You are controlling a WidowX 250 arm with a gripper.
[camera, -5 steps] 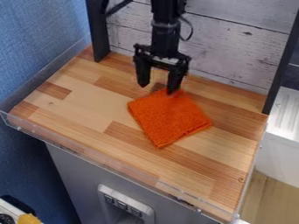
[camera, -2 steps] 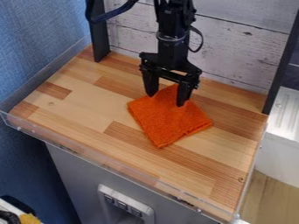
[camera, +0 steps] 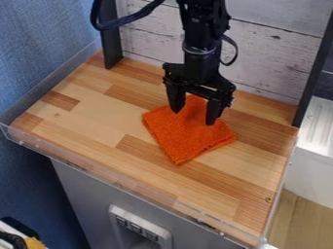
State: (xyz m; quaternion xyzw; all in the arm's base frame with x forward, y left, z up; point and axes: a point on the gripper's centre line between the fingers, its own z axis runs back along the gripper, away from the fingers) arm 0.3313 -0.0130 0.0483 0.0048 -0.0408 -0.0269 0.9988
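The black gripper [camera: 193, 116] hangs over the upper part of an orange cloth [camera: 186, 138], its fingers spread apart with cloth visible between them. One fingertip is over the cloth's upper left area, the other near its upper right side. Whether the tips touch the fabric I cannot tell. The cloth lies flat and roughly square, turned at an angle, on the wooden tabletop [camera: 98, 116]. Its upper corner is partly behind the gripper.
A clear plastic rim [camera: 117, 184] runs along the table's front edge. Black posts [camera: 110, 44] stand at the back left and right, with a whitewashed plank wall [camera: 273, 53] behind. A white unit [camera: 315, 160] stands at the right.
The gripper has come forward and slightly right, from the cloth's upper corner to over its upper part. Its fingers have stayed apart, and the cloth lies where it was.
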